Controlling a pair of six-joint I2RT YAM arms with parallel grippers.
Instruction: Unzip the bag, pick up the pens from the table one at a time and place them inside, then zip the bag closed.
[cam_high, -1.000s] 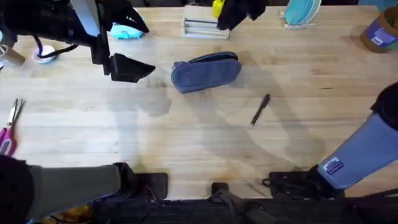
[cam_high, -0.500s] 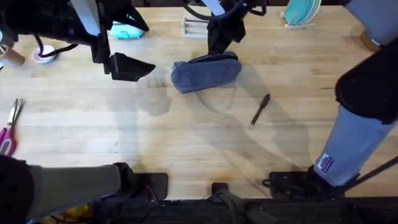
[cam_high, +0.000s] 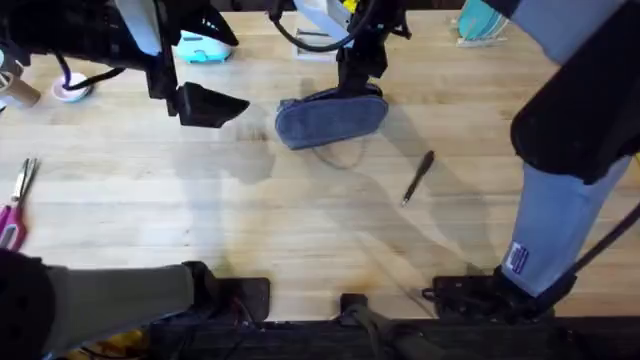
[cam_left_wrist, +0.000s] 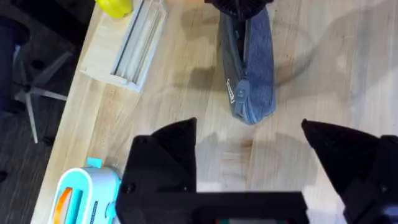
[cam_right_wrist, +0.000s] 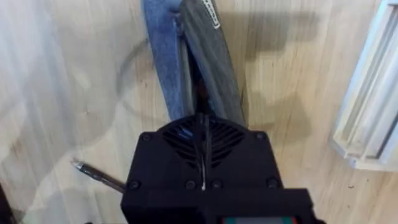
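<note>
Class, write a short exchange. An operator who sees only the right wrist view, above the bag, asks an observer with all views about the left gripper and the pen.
Operator: I see the bag and the pen tip. Where is the left gripper?
Observer: The left gripper hangs open, off the bag's left end, apart from it.
Operator: Does the pen lie free?
Observer: Yes. It lies alone on the table, right of the bag and nearer the bases.

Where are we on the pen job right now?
Early. Nothing looks finished: the pen lies on the table, apart from the bag. In hand: the right tool is down at the bag's far end, fingers together. The left tool hangs open beside the bag. Left: loading the pen, zipping.
</note>
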